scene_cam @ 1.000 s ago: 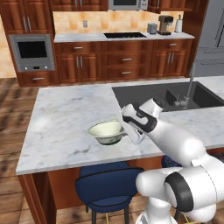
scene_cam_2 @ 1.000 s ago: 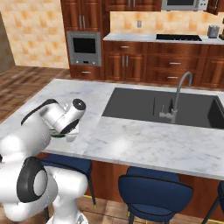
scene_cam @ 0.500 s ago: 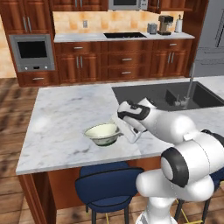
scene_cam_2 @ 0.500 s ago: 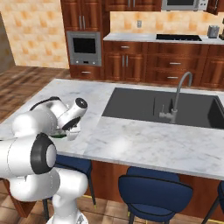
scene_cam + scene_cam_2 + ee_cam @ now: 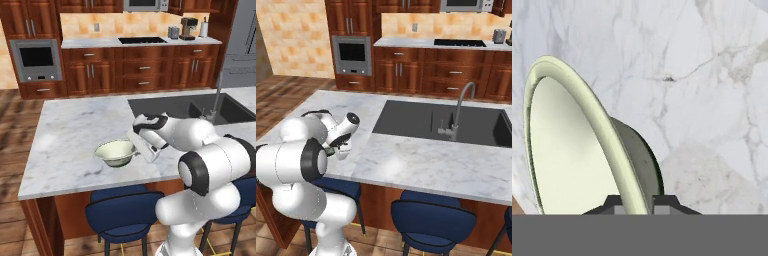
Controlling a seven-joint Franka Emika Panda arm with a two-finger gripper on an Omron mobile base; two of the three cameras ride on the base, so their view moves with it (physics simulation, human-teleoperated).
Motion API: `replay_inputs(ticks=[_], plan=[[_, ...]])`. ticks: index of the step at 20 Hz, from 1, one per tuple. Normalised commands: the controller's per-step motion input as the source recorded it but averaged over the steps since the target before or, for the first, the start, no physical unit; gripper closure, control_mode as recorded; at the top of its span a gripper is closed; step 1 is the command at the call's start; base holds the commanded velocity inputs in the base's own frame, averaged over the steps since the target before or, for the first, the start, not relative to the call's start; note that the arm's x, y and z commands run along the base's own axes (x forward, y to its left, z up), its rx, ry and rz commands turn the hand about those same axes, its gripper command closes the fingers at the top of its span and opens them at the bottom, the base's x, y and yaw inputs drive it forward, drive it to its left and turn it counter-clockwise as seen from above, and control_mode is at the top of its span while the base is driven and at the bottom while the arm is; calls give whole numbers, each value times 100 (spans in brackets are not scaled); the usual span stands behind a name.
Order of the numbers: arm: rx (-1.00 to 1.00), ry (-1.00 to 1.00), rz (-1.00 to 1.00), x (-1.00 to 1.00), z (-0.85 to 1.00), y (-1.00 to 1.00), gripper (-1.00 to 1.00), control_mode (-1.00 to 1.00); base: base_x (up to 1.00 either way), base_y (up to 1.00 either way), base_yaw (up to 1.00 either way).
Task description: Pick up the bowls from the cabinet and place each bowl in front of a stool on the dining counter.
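The bowl [image 5: 116, 152], beige-olive with a cream inside, sits low at the centre-left of the left base view, on or just above the bench [image 5: 70, 135] near its front edge, directly above a stool [image 5: 123, 214]. That placement fits the task: a bowl set in front of a seat. The gripper [image 5: 136, 149] is closed on the bowl's rim at its right side; in the hand view the rim [image 5: 607, 150] runs down between the two finger tips.
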Motion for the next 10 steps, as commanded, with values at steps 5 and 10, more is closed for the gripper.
replay_inputs(ticks=[5,10], plan=[[0,0,2,6,-14,3,-100,-100,0,0,0],[0,0,0,0,0,0,-100,-100,0,0,0]])
